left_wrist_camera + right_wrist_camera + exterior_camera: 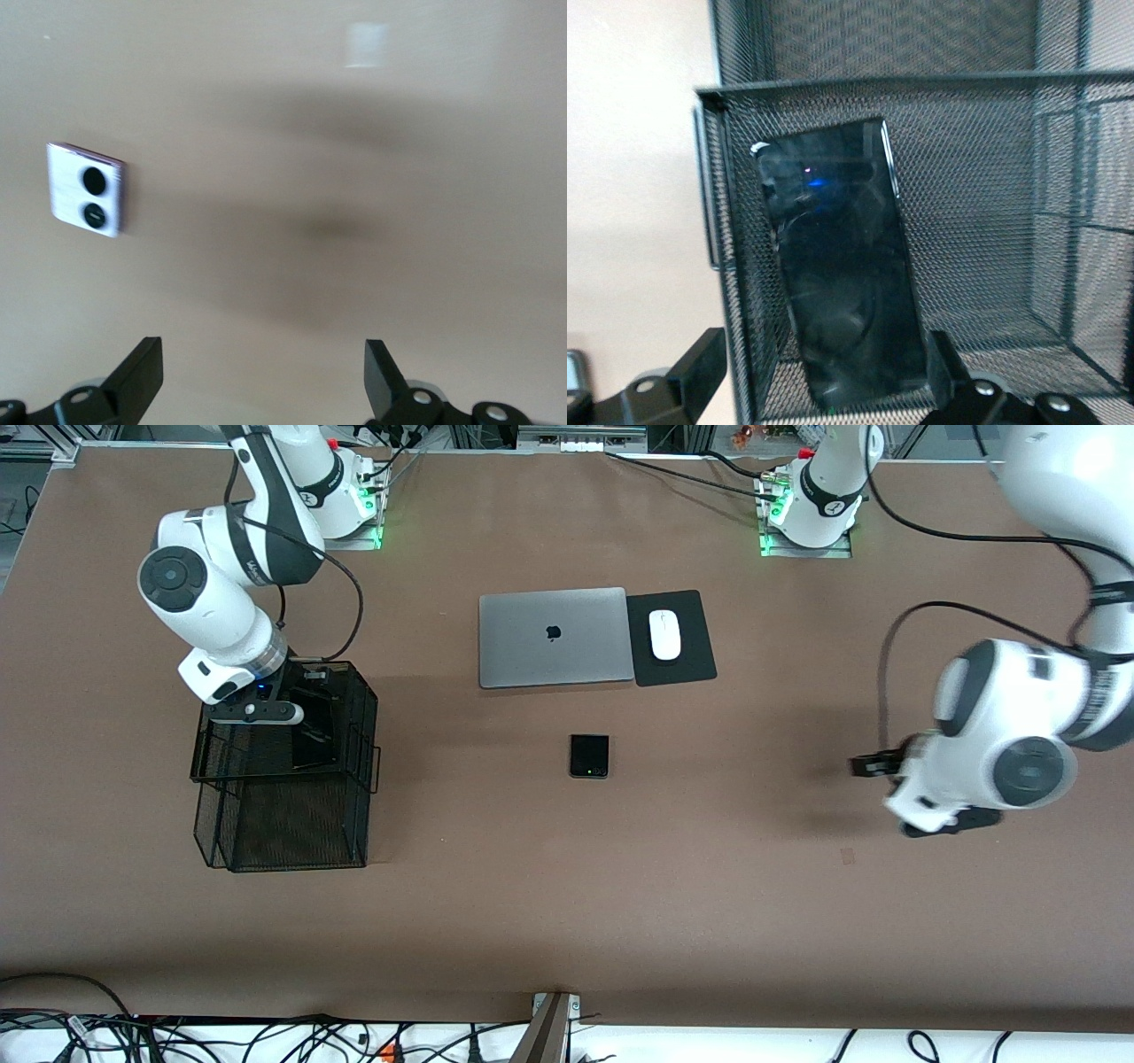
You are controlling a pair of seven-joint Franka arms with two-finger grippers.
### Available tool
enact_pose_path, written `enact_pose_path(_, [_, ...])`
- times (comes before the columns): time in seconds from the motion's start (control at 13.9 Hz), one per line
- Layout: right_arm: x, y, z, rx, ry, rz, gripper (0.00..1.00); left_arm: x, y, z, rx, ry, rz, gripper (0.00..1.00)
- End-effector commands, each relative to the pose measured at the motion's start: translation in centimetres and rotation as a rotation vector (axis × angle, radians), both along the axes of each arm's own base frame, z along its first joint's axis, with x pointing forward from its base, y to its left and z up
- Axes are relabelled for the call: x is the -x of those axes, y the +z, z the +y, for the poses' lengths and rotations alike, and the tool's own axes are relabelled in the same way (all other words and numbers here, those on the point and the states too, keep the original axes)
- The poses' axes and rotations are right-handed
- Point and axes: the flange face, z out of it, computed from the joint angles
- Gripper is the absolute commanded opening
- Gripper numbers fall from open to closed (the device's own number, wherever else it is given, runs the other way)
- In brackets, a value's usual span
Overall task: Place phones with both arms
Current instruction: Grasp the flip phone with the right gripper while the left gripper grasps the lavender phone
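Brown surface (pixel 549 886) fills view; cables trail along edge nearest front camera. Black mesh basket (pixel 292 815) at right arm's end. Silver laptop (pixel 552 638) mid-surface, shut, beside black mouse pad (pixel 687 664) carrying white mouse (pixel 664 635). Long black phone (pixel 842 292) lies tilted inside basket. Folded black phone (pixel 589 755) nearer front camera than laptop. Lilac-white phone (pixel 86 189) flat on surface, seen in left wrist view only. Right hand (pixel 824 372) over basket, fingers apart, empty. Left hand (pixel 264 376) over bare surface at left arm's end, fingers apart, empty.
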Motion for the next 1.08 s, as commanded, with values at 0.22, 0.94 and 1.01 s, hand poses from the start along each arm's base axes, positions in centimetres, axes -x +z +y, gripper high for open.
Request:
enact_pose_path(0.22, [-3.1,8.9,6.5,-0.038,0.003,-0.013,1.0,1.1,-4.8,14.4,0.112,-0.172,-0.007,1.0])
enact_pose_path(0.94, [-0.7,3.0,37.0,-0.057,-0.238,-0.076,1.0,6.3,-13.4,21.7,0.135,-0.325,-0.22,1.0])
enact_pose_path(1.01, [-0.3,1.8,39.2,-0.058,-0.249,-0.082,1.0,6.7,-14.0,21.6,0.139,-0.327,-0.229,1.0])
